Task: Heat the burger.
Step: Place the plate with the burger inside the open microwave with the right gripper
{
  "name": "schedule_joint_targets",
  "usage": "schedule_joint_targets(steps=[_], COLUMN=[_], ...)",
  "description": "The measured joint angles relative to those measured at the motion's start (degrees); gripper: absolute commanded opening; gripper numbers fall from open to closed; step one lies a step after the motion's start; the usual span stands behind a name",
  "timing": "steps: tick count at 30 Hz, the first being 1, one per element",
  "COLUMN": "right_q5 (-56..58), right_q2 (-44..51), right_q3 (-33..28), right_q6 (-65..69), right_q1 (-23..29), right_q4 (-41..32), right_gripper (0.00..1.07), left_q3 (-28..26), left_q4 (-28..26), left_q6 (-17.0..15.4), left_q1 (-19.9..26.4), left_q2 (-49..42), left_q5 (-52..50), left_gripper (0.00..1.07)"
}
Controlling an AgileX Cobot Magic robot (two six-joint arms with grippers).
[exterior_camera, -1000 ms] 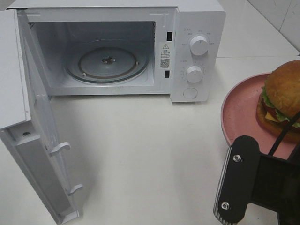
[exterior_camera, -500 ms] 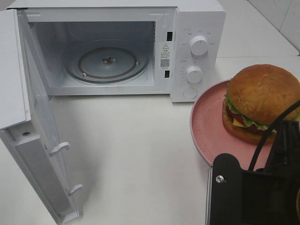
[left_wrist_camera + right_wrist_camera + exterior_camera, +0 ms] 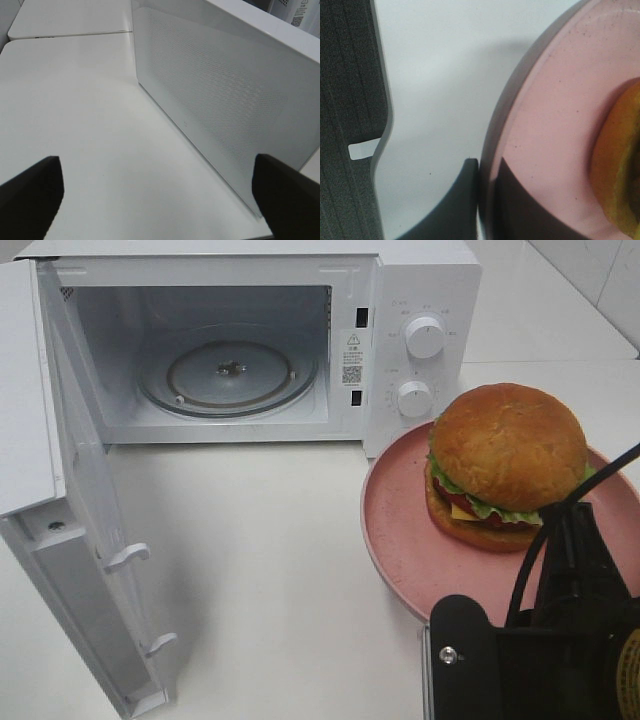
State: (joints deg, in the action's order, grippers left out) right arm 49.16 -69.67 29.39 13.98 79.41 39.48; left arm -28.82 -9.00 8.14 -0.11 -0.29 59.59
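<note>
While the right gripper (image 3: 487, 172) clamps its jaws on the rim of the pink plate (image 3: 400, 530), the burger (image 3: 505, 455) sits on that plate, just beside the open microwave (image 3: 420, 300). Left gripper (image 3: 155, 195): jaws wide, above the table (image 3: 75, 100).

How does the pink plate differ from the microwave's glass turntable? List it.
The pink plate is opaque and carries the burger; the glass turntable is clear and bare. The plate is outside the microwave, clamped at its rim by the right gripper; the turntable lies inside. Both are round.
</note>
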Motion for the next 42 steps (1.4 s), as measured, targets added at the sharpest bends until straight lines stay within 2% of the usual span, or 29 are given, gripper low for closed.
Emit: schedule_joint_targets(steps=[14,31,42], right_q5=[-6.2,-9.1,-9.2], right_q2=[-0.1,-0.1,-0.1], right_q3=[0.0,0.0,0.0], right_q6=[-7.2,-19.3,-21.3], right_q1=[0.0,0.0,0.0], right_q4=[0.0,-0.6,-0.6], right_gripper=[0.00,0.00,0.00], left_q3=[0.0,0.0,0.0], left_q4=[0.0,0.0,0.0], left_q6=[0.0,0.0,0.0], left_q1=[0.0,0.0,0.0], left_q2=[0.0,0.0,0.0], left_q5=[0.0,0.0,0.0], left_gripper=[0.94,0.94,0.94])
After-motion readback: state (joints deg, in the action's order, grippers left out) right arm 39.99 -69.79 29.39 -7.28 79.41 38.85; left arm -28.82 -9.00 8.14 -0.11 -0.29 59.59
